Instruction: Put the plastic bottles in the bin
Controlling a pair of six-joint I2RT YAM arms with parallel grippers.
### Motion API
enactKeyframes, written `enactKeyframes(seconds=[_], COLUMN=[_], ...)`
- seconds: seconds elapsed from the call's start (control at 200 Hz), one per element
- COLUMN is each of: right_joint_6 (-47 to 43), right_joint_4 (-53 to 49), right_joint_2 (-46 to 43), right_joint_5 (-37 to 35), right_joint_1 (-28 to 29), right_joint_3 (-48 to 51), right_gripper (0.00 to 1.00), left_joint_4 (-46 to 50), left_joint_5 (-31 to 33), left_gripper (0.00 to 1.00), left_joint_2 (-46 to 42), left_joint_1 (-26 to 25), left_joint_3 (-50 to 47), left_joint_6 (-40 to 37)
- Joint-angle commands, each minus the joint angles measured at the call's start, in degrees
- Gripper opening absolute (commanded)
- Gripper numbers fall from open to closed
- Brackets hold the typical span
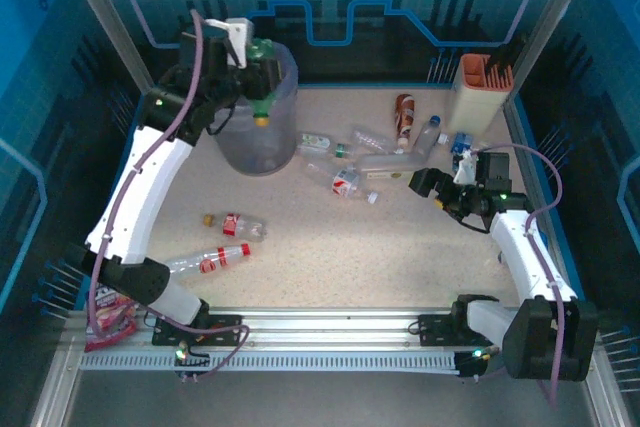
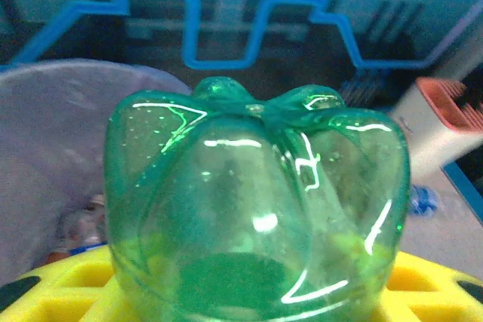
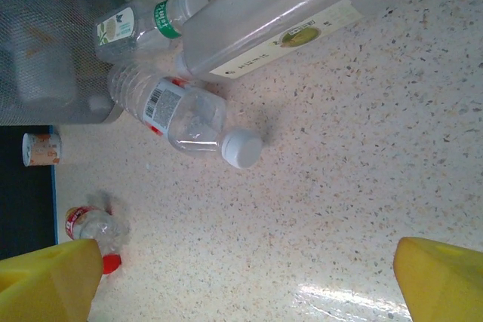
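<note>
My left gripper (image 1: 252, 65) is shut on a green bottle (image 1: 266, 92) and holds it over the grey bin (image 1: 250, 152), yellow cap pointing down. In the left wrist view the green bottle's base (image 2: 256, 201) sits between the yellow fingers (image 2: 53, 288), with the bin's lined wall (image 2: 45, 133) behind it. My right gripper (image 1: 427, 185) hangs open above bare tabletop. Just beyond the right gripper (image 3: 245, 284) lie a clear white-capped bottle (image 3: 185, 117), a green-labelled one (image 3: 136, 24) and a long clear one (image 3: 279, 5). Several more bottles (image 1: 370, 139) lie mid-table, and two (image 1: 210, 260) rest near the left arm.
A cream-and-orange holder (image 1: 480, 87) stands at the back right. A red snack packet (image 1: 110, 322) lies by the left arm's base. A small paper cup (image 3: 41, 148) sits beside the bin (image 3: 45, 43). A crushed red-capped bottle (image 3: 94, 224) lies near the left finger in the right wrist view.
</note>
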State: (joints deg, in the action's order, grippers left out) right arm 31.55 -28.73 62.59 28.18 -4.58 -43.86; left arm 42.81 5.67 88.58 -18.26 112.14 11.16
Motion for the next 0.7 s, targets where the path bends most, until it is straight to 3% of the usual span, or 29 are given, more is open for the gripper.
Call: enactKeyframes(seconds=[0.0, 0.12, 0.445, 0.69], right_joint_6=[0.35, -0.29, -1.41, -3.04], right_joint_4=[-0.93, -2.31, -4.66, -6.52], right_joint_2=[-1.95, -3.32, -5.11, -5.56], right_joint_5=[1.62, 0.41, 0.27, -0.65], right_joint_1=[-0.84, -0.87, -0.80, -0.88], right_joint_3=[0.69, 1.37, 2.35, 1.94], right_gripper=[1.00, 1.00, 1.00, 1.00], left_joint_4=[-6.73, -9.82, 8.65, 11.09], left_joint_5=[0.13, 0.31, 1.32, -0.09], left_gripper=[0.00, 0.00, 0.00, 0.00], left_joint_2=[1.48, 3.52, 27.67, 34.71], left_joint_1=[4.24, 7.79, 11.49, 12.60], left_joint_3=[1.66, 2.76, 29.65, 29.84], left_joint_6=[3.58, 4.61, -4.35, -6.06])
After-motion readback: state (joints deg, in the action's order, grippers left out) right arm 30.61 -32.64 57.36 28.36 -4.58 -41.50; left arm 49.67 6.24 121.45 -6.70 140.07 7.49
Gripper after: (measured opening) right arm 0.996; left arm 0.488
